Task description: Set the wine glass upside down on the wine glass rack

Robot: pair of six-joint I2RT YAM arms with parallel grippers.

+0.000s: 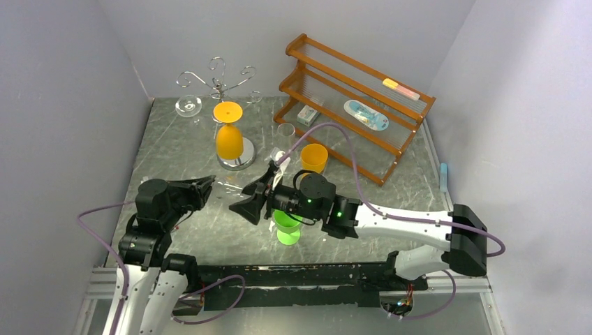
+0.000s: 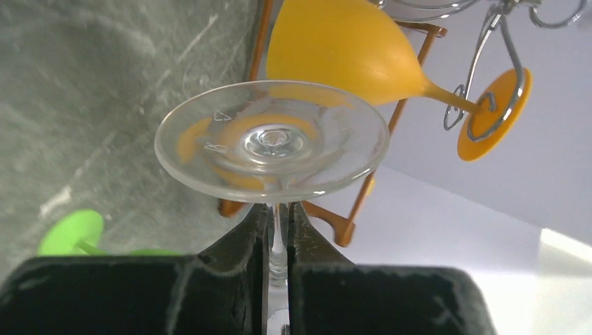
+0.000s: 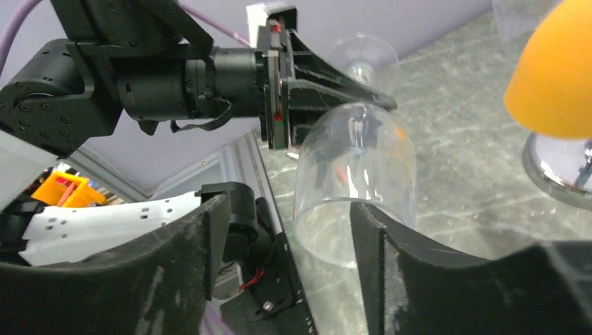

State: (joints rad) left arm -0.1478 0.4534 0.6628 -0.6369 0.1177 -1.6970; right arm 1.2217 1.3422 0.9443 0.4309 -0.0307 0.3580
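**Clear glass pinched by its stem, short of the rack**

The left pincer (image 2: 278,213) is clamped narrow on the thin stem of the clear wine glass (image 3: 356,164), just under the round foot. The glass is carried lying roughly level above the tabletop (image 1: 188,150). It sits on the near side of the wine glass rack (image 1: 220,87), close to the rack's mirrored base but not touching it. The right pincer (image 3: 290,216) is spread wide, with the bowl beyond its fingertips, not between them. From its wrist view I cannot tell whether either finger touches the bowl.

The glass looks light, rigid and thin-walled, so it is likely brittle, and smooth enough to slip or twist in a grip. The stem is the sound place to hold: it is narrow enough for the fingers to close round, and it leaves the foot free. The foot has to stay free, because it is the part that must ride on a scroll arm. The orange glass (image 1: 229,139) already on the rack shows this, with its stem through the wire, its foot above and its bowl hanging down.

The bowl is wide, curved and slick. Any hold there calls for a light squeeze low on the bowl, as a firm pinch could crack it or push it out of the grip.
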